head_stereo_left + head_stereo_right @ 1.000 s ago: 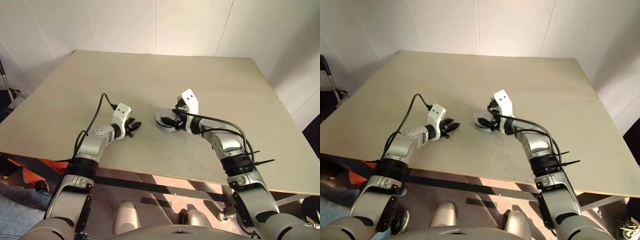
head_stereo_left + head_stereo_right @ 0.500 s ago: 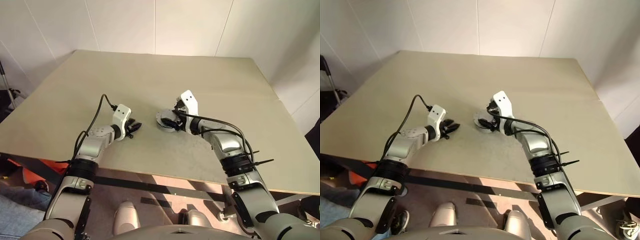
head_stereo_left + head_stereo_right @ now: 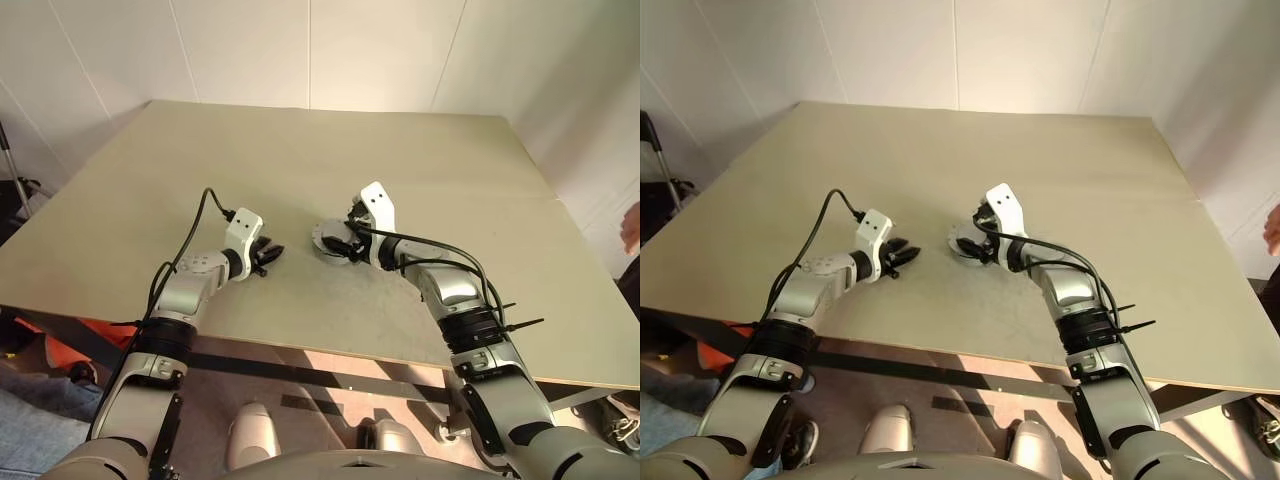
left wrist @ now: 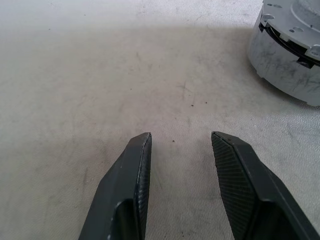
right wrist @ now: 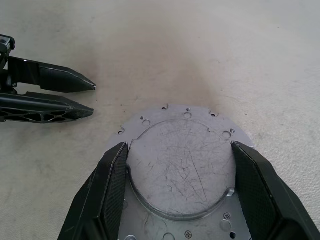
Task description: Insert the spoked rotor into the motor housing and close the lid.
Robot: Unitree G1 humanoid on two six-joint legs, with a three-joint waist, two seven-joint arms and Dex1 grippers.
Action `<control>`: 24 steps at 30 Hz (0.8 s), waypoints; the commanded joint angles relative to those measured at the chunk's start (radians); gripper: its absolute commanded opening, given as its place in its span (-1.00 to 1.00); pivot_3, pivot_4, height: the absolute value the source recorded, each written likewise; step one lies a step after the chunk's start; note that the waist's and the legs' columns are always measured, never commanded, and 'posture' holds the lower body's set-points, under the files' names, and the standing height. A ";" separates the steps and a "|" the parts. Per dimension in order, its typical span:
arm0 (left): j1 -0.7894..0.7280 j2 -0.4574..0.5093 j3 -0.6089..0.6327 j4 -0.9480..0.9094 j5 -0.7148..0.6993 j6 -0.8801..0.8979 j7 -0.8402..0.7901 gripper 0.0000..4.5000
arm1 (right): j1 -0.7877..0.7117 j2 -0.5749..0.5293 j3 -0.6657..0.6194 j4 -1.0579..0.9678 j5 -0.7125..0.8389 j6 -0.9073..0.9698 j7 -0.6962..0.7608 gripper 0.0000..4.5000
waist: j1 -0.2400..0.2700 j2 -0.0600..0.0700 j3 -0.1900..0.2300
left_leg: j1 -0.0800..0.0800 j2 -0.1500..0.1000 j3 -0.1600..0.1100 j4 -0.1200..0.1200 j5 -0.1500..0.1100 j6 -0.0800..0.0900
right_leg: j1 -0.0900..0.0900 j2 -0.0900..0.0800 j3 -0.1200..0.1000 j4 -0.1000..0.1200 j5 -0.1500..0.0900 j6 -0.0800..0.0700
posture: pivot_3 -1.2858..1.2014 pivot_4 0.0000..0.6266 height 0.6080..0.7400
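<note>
Assy status: motor housing (image 5: 182, 172) is sitting at frame centre in the head views, on the table (image 3: 420, 160), w/ a flat scratched lid plate (image 5: 181, 155) covering its top; rotor isn't showing, presumably inside already. Right gripper (image 5: 180, 192) is bracketing the raised lid disc, jaws wide, one finger each side, apparently gripping or seating it; contact can't be confirmed. Left gripper (image 4: 181, 150) is hovering left of the housing, jaws part open, holding nothing. Remaining, by judgement: confirm lid is seated flush, then release.
</note>
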 commanded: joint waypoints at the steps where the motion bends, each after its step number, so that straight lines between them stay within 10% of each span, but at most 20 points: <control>1: -0.012 0.005 0.001 -0.033 0.000 -0.002 -0.004 -0.11 | -0.019 -0.003 -0.013 0.018 -0.016 -0.007 -0.026 0.40 | 0.000 0.000 0.000 | 0.000 0.000 0.000 0.000 0.000 0.000 | 0.000 0.000 0.000 0.000 0.000 0.000 | 0.03 -1.00 1.00; 24: -0.009 0.006 0.003 -0.031 0.001 -0.004 -0.002 -0.11 | -0.023 -0.019 -0.042 -0.006 0.007 0.016 -0.051 0.40 | 0.002 0.000 0.000 | 0.001 0.000 0.000 0.000 0.001 -0.001 | 0.003 0.000 0.000 0.000 0.000 0.000 | 0.03 -1.00 1.00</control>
